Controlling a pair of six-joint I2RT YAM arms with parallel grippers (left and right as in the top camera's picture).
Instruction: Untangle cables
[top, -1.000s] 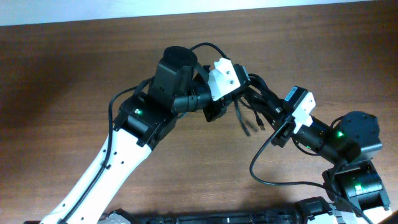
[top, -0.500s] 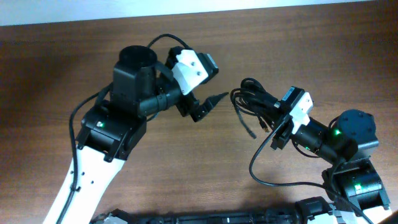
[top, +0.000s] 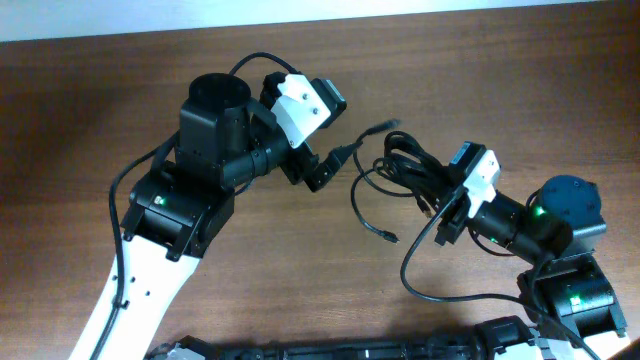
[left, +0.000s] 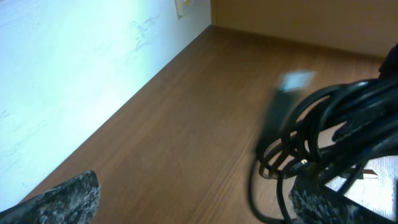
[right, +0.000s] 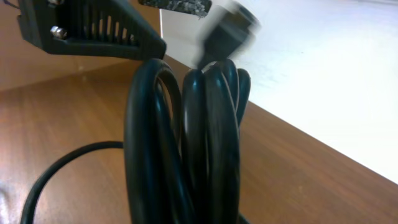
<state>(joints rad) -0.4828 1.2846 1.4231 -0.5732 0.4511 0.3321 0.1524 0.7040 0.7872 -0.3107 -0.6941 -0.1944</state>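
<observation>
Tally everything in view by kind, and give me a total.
White-and-black robot arms: 2, left and right
Tangled bundle of thin black cables: 1
Brown wooden table: 1
Total: 4

A brown wood-grain table (top: 80, 120) fills the overhead view, and along its far edge we see a white wall (top: 150, 15) as a bright band across the top of the frame. From the left wrist view, we see that wall rise straight off the tabletop's edge, its paint faintly scuffed. A pale cream wall plate (left: 185, 6) sits on it, cut off by the upper frame. Next to the plate a tan panel (left: 298, 18) closes the table's far end. From the right wrist view, we find wall and wood again, both blurred.
</observation>
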